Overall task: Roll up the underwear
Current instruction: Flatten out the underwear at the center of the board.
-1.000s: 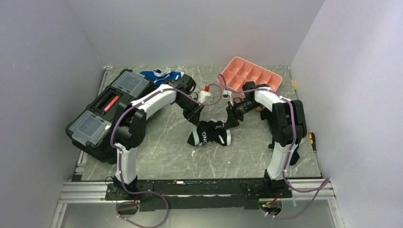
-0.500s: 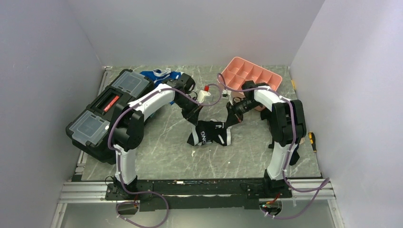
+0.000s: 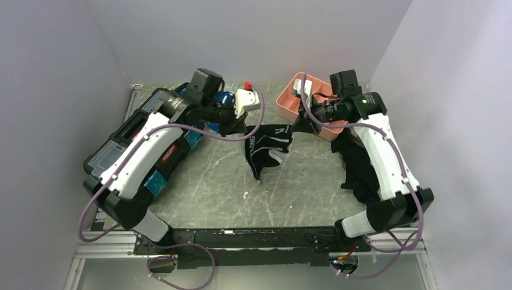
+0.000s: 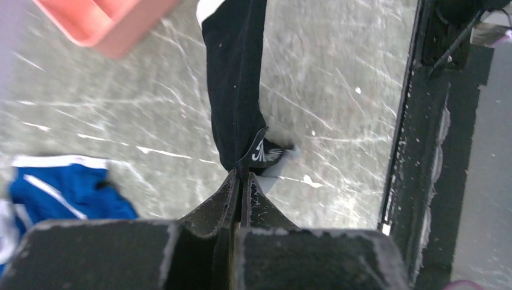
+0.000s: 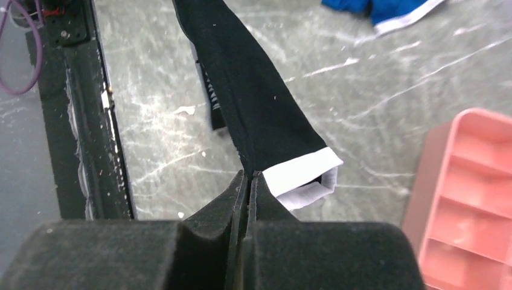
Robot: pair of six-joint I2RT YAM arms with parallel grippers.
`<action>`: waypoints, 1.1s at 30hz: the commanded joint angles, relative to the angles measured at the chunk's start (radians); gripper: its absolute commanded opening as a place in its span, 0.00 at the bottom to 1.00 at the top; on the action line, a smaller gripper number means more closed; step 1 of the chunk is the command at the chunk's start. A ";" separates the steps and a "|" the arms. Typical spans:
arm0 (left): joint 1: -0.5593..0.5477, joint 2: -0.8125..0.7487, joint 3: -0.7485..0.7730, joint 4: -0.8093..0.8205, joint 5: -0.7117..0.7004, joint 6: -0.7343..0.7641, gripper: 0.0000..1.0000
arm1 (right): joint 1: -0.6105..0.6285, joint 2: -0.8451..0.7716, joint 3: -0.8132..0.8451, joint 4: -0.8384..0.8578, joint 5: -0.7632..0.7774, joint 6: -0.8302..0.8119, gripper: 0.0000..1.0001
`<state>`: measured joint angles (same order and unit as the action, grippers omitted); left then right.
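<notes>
Two claws pinch one garment above the counter (image 3: pixel 205 187). The left claw (image 4: pixel 241 176), clenched tight, grips a black fold of the underwear (image 3: pixel 265 148) that carries a small white logo. The right claw (image 5: pixel 247 176), clenched as well, grips it beside a white band. The fabric stretches between the two claws and its lower part droops beneath them, white lettering showing. Its bottom tip hangs down by the counter, and whether it touches cannot be told. Beside the right claw sits the pink tray (image 3: pixel 284 104), compartments facing up. Below the left claw and off to one side, blue-and-white briefs (image 4: pixel 66 187) lie on the marbled surface. Farther out from the left claw, under that arm, stands a black toolbox (image 3: pixel 99 162). Grey walls (image 3: pixel 253 36) close in the scene on three sides.
</notes>
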<state>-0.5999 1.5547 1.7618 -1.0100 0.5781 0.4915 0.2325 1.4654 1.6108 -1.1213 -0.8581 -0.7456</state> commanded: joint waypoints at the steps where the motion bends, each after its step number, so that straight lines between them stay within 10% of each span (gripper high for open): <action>1: -0.020 -0.045 0.100 -0.030 -0.080 0.043 0.05 | 0.024 -0.061 0.120 -0.037 0.099 0.090 0.00; 18: -0.331 -0.168 0.110 -0.184 -0.242 0.070 0.00 | 0.099 -0.255 0.278 -0.300 0.107 -0.004 0.00; 33: -0.272 -0.267 -0.087 -0.031 -0.157 0.036 0.00 | 0.086 -0.305 0.095 -0.136 0.184 0.148 0.00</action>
<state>-0.9333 1.2926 1.8000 -1.1213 0.4511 0.5350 0.3275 1.0637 1.8393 -1.3849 -0.7803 -0.6579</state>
